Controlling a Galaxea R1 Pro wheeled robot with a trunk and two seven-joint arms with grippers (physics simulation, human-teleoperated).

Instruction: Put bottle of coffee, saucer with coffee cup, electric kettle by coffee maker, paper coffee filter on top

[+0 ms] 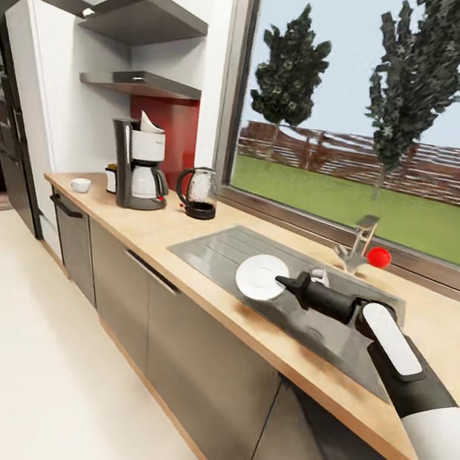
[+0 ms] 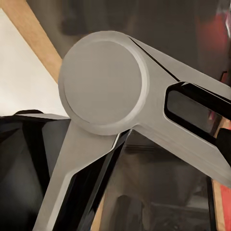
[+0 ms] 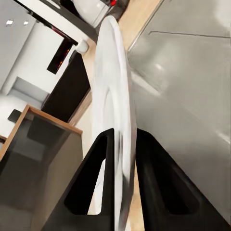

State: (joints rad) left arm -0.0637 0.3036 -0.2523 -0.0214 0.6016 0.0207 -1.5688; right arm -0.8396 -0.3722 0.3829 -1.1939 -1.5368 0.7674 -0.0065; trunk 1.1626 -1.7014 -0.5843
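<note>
My right tool (image 1: pixel 284 280) pinches the saucer (image 1: pixel 261 277) by its rim, on edge above the sink (image 1: pixel 204 249); my left tool's state I cannot tell.

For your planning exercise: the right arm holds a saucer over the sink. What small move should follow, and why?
Probably carry the saucer, pinched edge-on in the right gripper, leftward along the kitchen countertop toward the coffee maker, since the coffee cup waits beside it.

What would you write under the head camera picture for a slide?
Right gripper carries the white saucer above the sink, heading for the coffee maker further along the kitchen countertop.
</note>
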